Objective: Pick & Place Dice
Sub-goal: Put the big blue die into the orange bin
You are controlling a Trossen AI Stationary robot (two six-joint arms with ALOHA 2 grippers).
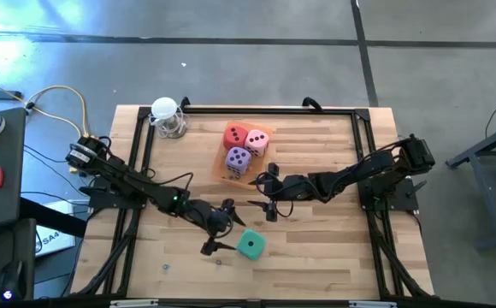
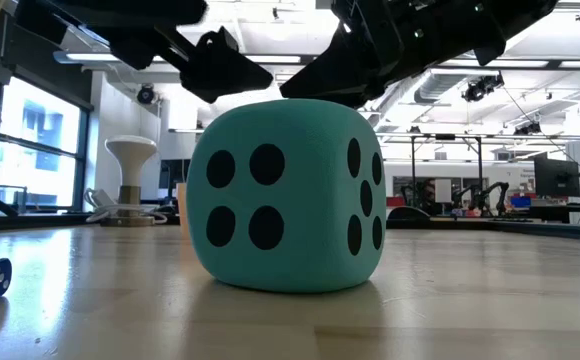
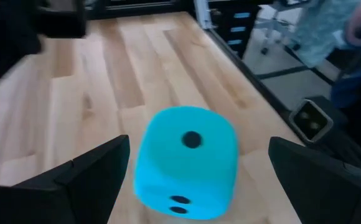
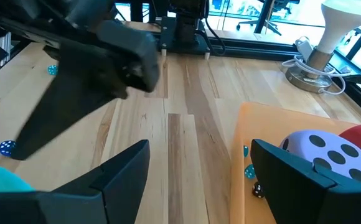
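Three soft cubes, red die (image 1: pixel 235 135), pink die (image 1: pixel 256 140) and purple die (image 1: pixel 238 158), sit on the translucent orange tray (image 1: pixel 265 130). The teal-green die (image 1: pixel 250 245) remains on the table, unheld below and just beyond the left gripper's (image 1: pixel 220 234) open fingers. The right gripper (image 1: pixel 270 194) waits open just beside the tray.

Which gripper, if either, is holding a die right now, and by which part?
Neither. The left gripper stands open above and just short of the teal die without touching it, which rests on the table; the right gripper is open and empty.

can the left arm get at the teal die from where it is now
Probably yes. The left gripper is open above and just short of the teal die, which sits alone on bare table; in the left wrist view the die lies just beyond the fingers with nothing blocking it.
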